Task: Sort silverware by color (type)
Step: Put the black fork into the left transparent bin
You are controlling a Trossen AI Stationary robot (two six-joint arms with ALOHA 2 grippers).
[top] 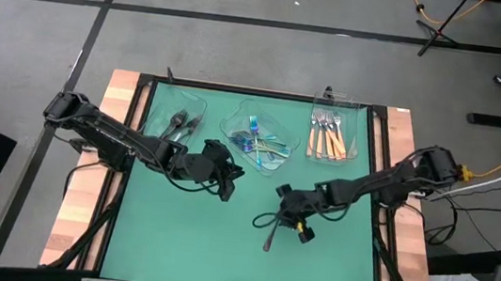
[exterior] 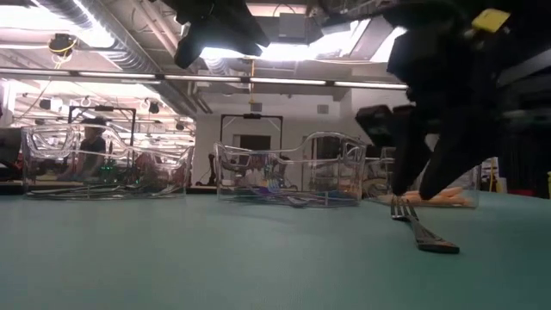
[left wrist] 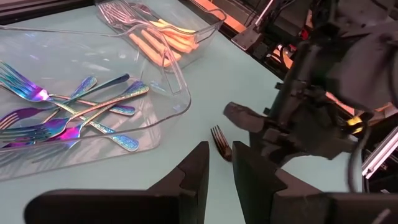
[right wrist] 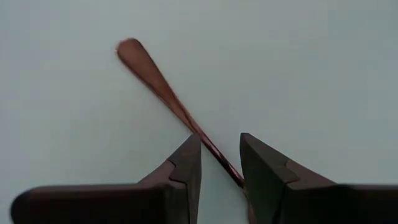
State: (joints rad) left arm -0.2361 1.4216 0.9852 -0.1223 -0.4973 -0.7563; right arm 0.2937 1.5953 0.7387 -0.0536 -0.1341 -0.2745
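Note:
A dark fork (right wrist: 155, 78) lies flat on the green table (top: 182, 246), right of the middle; the low view shows its tines (exterior: 398, 207) pointing toward the far side. My right gripper (right wrist: 221, 146) is low over it, open, one finger on each side of the fork's thin neck. Whether a finger touches the fork, I cannot tell. My left gripper (left wrist: 221, 155) hangs open above the table near the middle tray, with nothing between its fingers. Iridescent forks (left wrist: 68, 118) lie in the middle clear tray (top: 233, 127).
Three clear trays stand along the far edge: the left one (top: 199, 106) holds dark utensils, the middle one iridescent ones, the right one (top: 357, 134) forks with orange handles (top: 328, 145). Bare green mat (top: 182, 246) lies toward the near edge.

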